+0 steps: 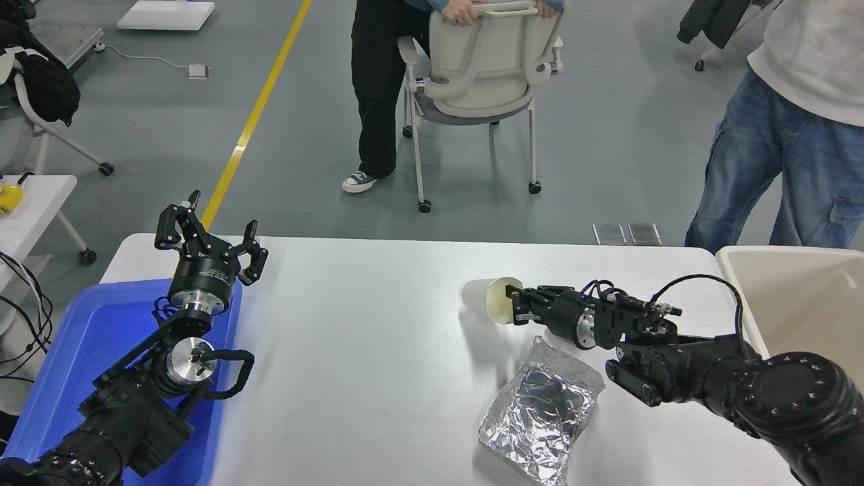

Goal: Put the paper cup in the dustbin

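Observation:
The paper cup (487, 300) is white with a cream inside. It lies on its side right of the table's middle, bottom pointing left and mouth toward my right gripper (514, 305). That gripper is shut on the cup's rim and holds it low over the white table (378, 351). The beige dustbin (790, 250) stands at the table's right edge, to the right of my right arm. My left gripper (209, 228) is open and empty, parked above the blue tray's far corner at the lower left.
A crumpled sheet of aluminium foil (540, 405) lies on the table just in front of my right gripper. The blue tray (67, 351) sits at the lower left. Beyond the table a person holds a chair (479, 61); another person (796, 121) stands at the far right.

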You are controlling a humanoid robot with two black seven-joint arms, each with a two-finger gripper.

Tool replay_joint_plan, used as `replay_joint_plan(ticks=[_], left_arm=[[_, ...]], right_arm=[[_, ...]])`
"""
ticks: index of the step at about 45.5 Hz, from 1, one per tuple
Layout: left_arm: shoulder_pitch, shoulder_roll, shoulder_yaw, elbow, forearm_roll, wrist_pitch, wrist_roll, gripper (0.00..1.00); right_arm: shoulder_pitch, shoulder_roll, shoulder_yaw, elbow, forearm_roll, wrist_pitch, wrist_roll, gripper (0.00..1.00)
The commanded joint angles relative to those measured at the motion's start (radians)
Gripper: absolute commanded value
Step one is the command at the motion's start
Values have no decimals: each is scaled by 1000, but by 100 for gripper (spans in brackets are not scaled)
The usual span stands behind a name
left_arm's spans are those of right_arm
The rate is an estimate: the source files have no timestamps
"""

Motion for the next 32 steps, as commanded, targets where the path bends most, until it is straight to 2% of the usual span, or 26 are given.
replay_joint_plan(ticks=[1,8,21,32], left_arm=[[0,0,0,0,0,0,0,100],[0,0,0,0,0,0,0,100],[0,0,0,0,0,0,0,100],[0,0,0,0,0,0,0,100]], right_arm=[[44,0,19,99,28,4,15,0],[114,-29,19,240,124,16,13,0],[320,-322,26,602,252,61,0,0],[469,-580,67,812,294,165,-19,0]])
